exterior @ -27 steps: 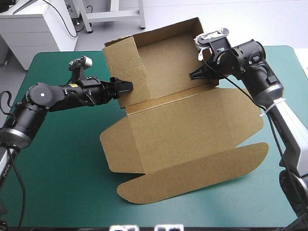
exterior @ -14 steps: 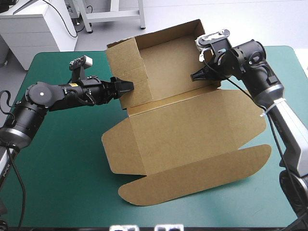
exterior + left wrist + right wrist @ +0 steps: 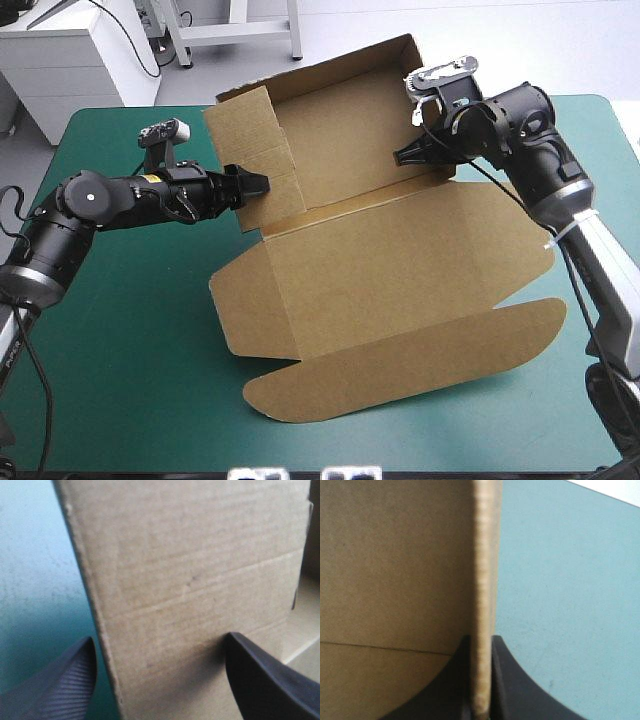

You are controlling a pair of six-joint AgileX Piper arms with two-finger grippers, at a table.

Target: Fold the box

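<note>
Over the table (image 3: 120, 330) from above, I see the box (image 3: 400, 260) sitting mid-table, half built: far walls are raised, near lid and flaps lie flat. Its left wall leans further outward than earlier. Left wrist: left gripper (image 3: 160, 637) spread, straddling that wall. Right wrist: right gripper (image 3: 480, 639) pinching the right wall's edge.

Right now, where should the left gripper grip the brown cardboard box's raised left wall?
Probably the left wall's free outer edge, approached edge-on from the table's left, one finger each side. It is a thin raised sheet; the open left gripper straddles its edge. The right gripper pinches the box's right wall edge-on.
</note>
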